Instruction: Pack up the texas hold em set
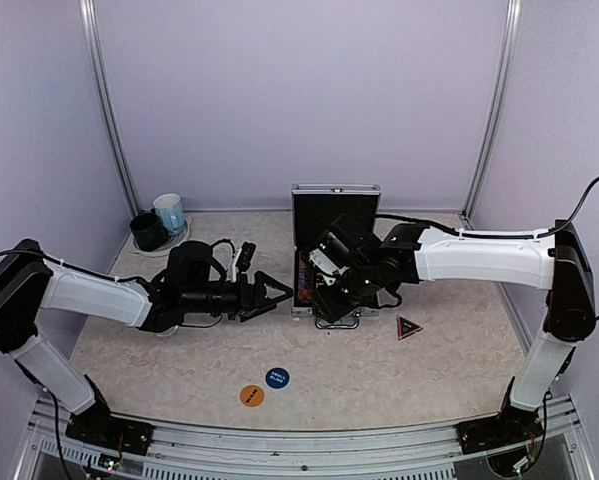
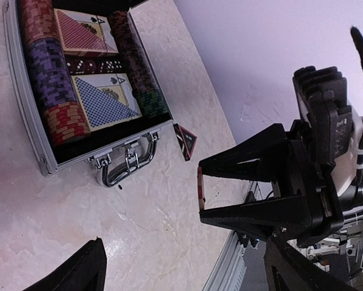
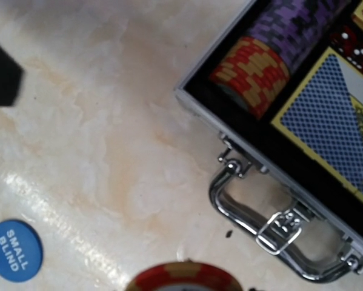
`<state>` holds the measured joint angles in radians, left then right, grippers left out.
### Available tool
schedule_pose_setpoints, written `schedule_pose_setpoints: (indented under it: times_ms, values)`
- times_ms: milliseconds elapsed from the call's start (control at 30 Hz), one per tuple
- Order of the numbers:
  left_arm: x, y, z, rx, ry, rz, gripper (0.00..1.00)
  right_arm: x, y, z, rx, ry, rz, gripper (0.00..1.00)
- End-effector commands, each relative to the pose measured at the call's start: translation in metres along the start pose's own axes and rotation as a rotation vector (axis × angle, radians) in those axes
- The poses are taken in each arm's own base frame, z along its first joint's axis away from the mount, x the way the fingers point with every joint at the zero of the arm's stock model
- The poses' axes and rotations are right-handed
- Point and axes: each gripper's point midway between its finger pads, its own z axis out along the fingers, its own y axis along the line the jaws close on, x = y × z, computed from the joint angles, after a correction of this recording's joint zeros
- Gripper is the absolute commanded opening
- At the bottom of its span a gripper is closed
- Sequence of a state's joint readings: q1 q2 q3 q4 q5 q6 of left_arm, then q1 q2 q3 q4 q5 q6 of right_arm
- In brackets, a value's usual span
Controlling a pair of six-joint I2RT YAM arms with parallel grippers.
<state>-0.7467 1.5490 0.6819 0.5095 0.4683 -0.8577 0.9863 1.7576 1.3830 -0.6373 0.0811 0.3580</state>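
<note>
From above, the open case stands at mid-frame, lid upright. Your right gripper hangs over the tray's near edge. Your left gripper lies level just left of the case, jaws spread wide with nothing in them. Loose on the table are the triangular marker, right of the case, and the blue button and orange button, low in the middle.

In the left wrist view the case fills the upper left, with chip stacks down both sides and card decks between them. At the right of the frame, your right gripper's fingers pinch a poker chip edge-on. It is above the table near the handle, outside the tray.

In the right wrist view that chip shows at the bottom edge, the blue button at lower left and the case corner at upper right. There the red end of a stack leaves a dark gap before the wall.

You look to be mid-carry, bringing one chip to the case. Next, lift it over the rim, keep it on edge, set it against that red end and let go low. The buttons, the marker and the lid look to be left for after
</note>
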Motion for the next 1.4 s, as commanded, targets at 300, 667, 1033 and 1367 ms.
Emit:
schedule_pose_setpoints:
  times_ms: [300,667,1033,1367]
  values:
    - [0.000,-0.016,0.026,0.136,0.074,-0.036,0.85,0.002,0.029,-0.011,-0.054,-0.011,-0.116,0.44]
    - [0.020,-0.020,0.037,0.179,0.144,-0.055,0.79,0.008,0.042,-0.009,-0.065,0.010,-0.161,0.44]
    - [0.032,-0.016,0.049,0.142,0.203,-0.035,0.77,0.017,0.045,0.000,-0.047,0.056,-0.185,0.44]
    - [0.042,-0.011,0.052,0.122,0.232,-0.042,0.68,0.017,0.043,0.001,-0.017,0.060,-0.196,0.44]
